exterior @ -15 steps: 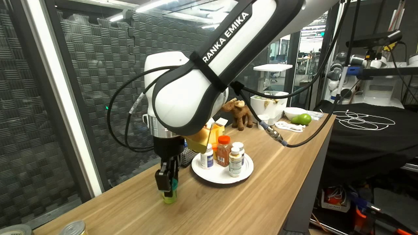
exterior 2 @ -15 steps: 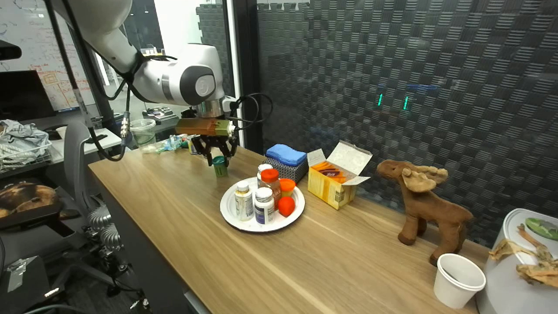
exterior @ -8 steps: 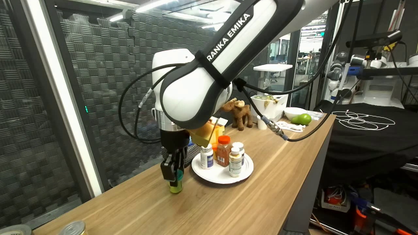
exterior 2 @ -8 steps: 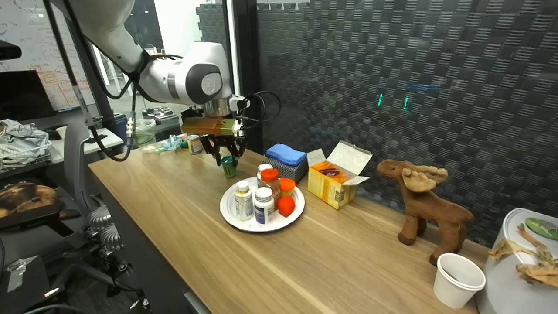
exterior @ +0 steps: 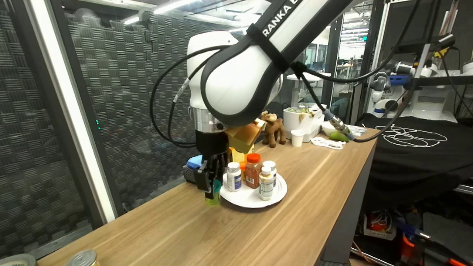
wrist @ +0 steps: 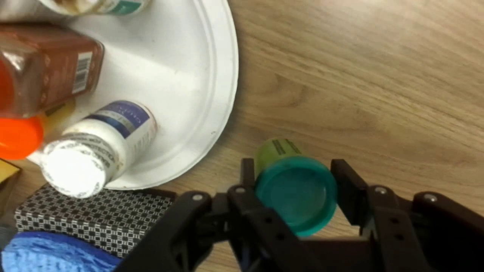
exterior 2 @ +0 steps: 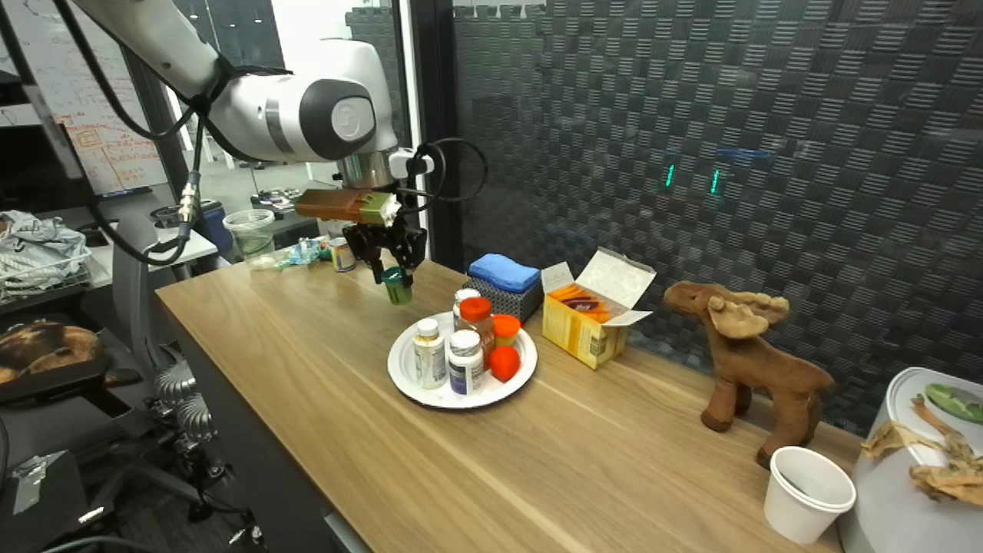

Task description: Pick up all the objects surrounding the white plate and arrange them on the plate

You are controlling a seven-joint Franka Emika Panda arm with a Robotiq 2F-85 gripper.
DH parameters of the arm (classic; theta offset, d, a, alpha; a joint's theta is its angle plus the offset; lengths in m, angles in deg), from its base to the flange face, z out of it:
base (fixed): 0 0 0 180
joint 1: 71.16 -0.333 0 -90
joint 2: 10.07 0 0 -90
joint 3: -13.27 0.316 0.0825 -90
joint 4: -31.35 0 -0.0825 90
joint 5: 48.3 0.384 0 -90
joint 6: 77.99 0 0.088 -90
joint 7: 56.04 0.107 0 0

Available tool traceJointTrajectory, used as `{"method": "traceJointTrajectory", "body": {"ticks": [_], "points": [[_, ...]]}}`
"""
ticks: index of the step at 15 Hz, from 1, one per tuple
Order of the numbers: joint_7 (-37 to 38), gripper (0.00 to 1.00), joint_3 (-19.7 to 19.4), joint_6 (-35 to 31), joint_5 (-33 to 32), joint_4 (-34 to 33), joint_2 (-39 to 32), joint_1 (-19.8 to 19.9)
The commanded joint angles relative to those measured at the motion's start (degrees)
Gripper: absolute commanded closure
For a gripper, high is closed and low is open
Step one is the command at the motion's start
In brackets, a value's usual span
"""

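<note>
In an exterior view, the black gripper [exterior 2: 393, 279] points down, narrowed around a small green jar [exterior 2: 398, 295] that it holds slightly tilted; the jar is outside the white plate [exterior 2: 401, 374], near its rim; on the plate are three white-capped bottles [exterior 2: 466, 372], a red-lidded bottle [exterior 2: 478, 322], an orange-lidded tub [exterior 2: 506, 329] and a round red object [exterior 2: 504, 363]; behind it sit a patterned box [exterior 2: 516, 302] and a yellow carton [exterior 2: 580, 334] with raised flaps; a brown toy moose [exterior 2: 756, 372] stands well apart to the right.

In an exterior view, gripper and jar are just left of the plate; whether the jar's base touches the wooden table [exterior: 221, 240], I cannot tell; a can [exterior: 83, 258] stands at the near end.

In the wrist view, the fingers [wrist: 349, 192] flank the jar's teal lid [wrist: 297, 192], one on each side; wood shows between the jar and the plate's rim.
</note>
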Motion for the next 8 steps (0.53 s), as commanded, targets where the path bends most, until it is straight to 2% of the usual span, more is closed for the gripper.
{"method": "traceJointTrajectory", "body": {"ticks": [1,5,8], "points": [[5.8,0.72,-2.0,-4.2,-1.1,7.8,6.5,-0.4],[11.5,0.72,-4.9,-8.0,-2.9,12.0,8.7,-0.5],[14.2,0.72,-6.6,-8.5,-4.7,12.9,8.4,-0.4]]}}
